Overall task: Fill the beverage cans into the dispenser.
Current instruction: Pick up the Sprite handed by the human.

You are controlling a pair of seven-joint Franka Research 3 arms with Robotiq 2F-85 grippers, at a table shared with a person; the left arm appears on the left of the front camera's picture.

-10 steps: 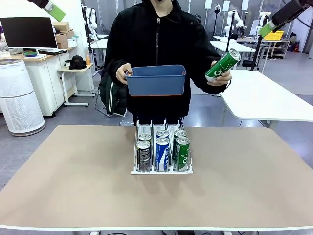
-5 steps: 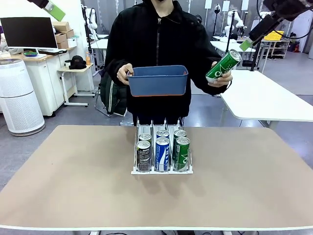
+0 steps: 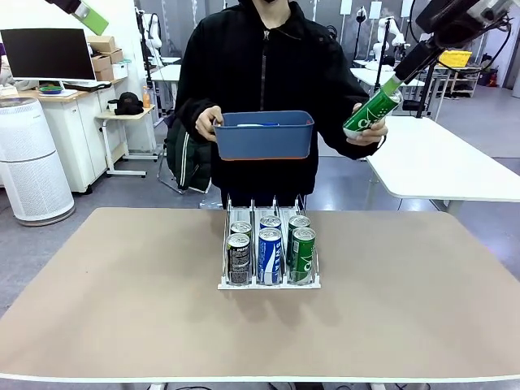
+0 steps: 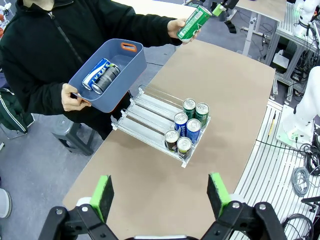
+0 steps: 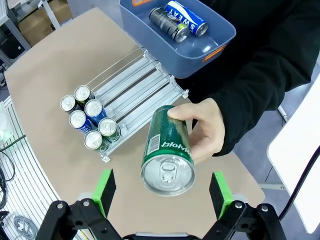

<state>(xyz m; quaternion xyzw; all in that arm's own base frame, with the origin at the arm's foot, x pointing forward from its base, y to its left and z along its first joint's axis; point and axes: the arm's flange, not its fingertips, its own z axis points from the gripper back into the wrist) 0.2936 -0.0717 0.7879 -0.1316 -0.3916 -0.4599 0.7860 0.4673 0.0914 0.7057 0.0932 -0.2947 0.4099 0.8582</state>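
The clear dispenser (image 3: 265, 208) stands mid-table with several beverage cans at its front end: black (image 3: 238, 258), blue (image 3: 270, 256) and green (image 3: 303, 254). The person at the far side holds out a tilted green can (image 3: 372, 110) in one hand. My right gripper (image 3: 397, 80) hangs open just above that can's silver top. In the right wrist view the green can (image 5: 165, 142) lies between the green pads (image 5: 106, 192) with a gap on each side. My left gripper (image 3: 87, 15) is high at the far left, open and holding nothing.
In the other hand the person holds a blue bin (image 3: 264, 138) above the dispenser's far end, with a blue can (image 5: 185, 17) and a dark can (image 5: 167, 23) lying inside. A white table (image 3: 439, 166) stands behind on the right. The brown tabletop (image 3: 122, 309) around the dispenser is bare.
My right gripper has come down and to the left, from apart from the green can to just above its top. The person's can and bin have barely shifted. The left arm has stayed still.
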